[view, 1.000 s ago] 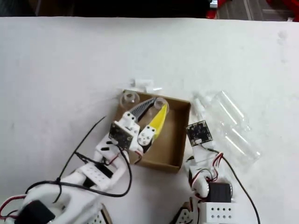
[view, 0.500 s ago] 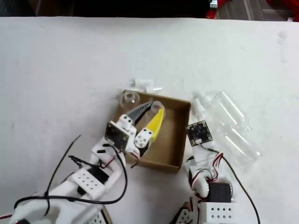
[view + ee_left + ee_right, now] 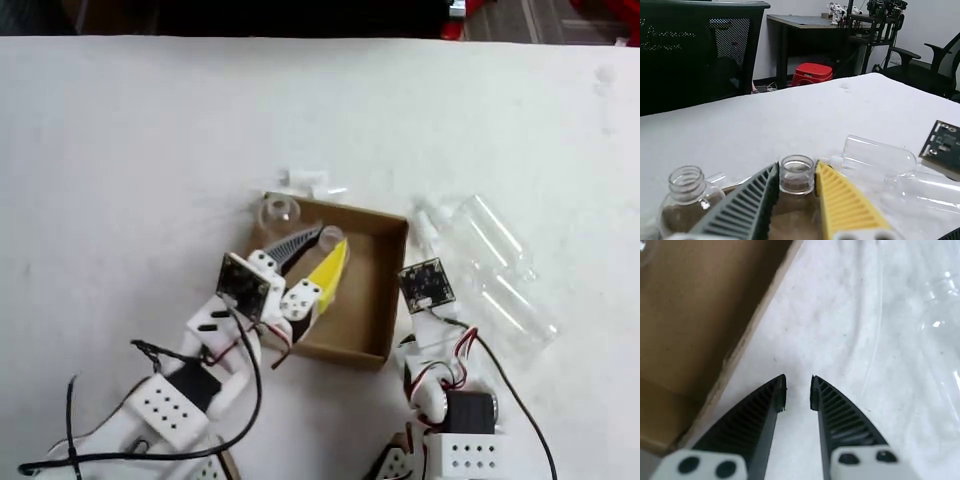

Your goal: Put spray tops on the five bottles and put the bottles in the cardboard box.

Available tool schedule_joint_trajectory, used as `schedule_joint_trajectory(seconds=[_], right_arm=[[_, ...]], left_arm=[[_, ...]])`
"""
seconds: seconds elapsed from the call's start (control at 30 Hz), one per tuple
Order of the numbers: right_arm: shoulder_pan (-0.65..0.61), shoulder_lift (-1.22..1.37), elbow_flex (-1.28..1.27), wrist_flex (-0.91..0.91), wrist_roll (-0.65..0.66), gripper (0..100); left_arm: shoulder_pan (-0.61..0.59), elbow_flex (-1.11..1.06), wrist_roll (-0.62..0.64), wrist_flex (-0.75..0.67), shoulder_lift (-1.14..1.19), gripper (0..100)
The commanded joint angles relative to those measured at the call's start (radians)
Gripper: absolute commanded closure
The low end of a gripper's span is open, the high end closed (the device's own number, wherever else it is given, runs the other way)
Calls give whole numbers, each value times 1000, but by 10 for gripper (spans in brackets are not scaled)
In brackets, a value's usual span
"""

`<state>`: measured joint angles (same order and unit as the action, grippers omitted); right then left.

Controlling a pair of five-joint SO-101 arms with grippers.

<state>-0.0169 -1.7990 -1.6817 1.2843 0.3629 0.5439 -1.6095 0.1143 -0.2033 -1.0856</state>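
Note:
The cardboard box (image 3: 368, 290) lies in the middle of the white table. My left gripper (image 3: 325, 243), with one grey and one yellow finger, sits over the box's far left corner and is shut on the neck of an upright clear bottle (image 3: 796, 175) that has no top. A second open-necked bottle (image 3: 278, 212) stands inside that corner (image 3: 686, 183). Two more clear bottles (image 3: 492, 236) (image 3: 516, 302) lie on their sides to the right of the box. My right gripper (image 3: 797, 390) hangs over bare table beside the box wall (image 3: 747, 342), slightly open and holding nothing.
A white spray top (image 3: 310, 182) lies behind the box. The right arm's wrist board (image 3: 427, 284) sits between the box and the lying bottles (image 3: 878, 155). A dark chair and a desk stand past the far table edge. Wide bare table lies to the left and at the back.
The left arm has pulled back toward the near left, and the bottle between its fingers came with it. The right arm has not moved.

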Motion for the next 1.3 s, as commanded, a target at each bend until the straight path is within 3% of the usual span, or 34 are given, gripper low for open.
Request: schedule_joint_trajectory(seconds=[0.0, 0.33, 0.5, 1.03, 1.13, 1.27], right_arm=[[-2, -1, -9, -18, 5, 932], [-2, -1, -9, -18, 5, 932], [-2, -1, -9, -18, 5, 932], [-2, -1, -9, -18, 5, 932], [-2, -1, -9, -18, 5, 932], [-2, -1, -9, -18, 5, 932]], left_arm=[[-13, 5, 14, 37, -56, 916], [-13, 5, 14, 43, -62, 915], [-13, 5, 14, 43, -62, 848], [-36, 40, 51, 46, -73, 846], [-41, 112, 107, 133, -133, 846], [-42, 272, 118, 420, -263, 846]])
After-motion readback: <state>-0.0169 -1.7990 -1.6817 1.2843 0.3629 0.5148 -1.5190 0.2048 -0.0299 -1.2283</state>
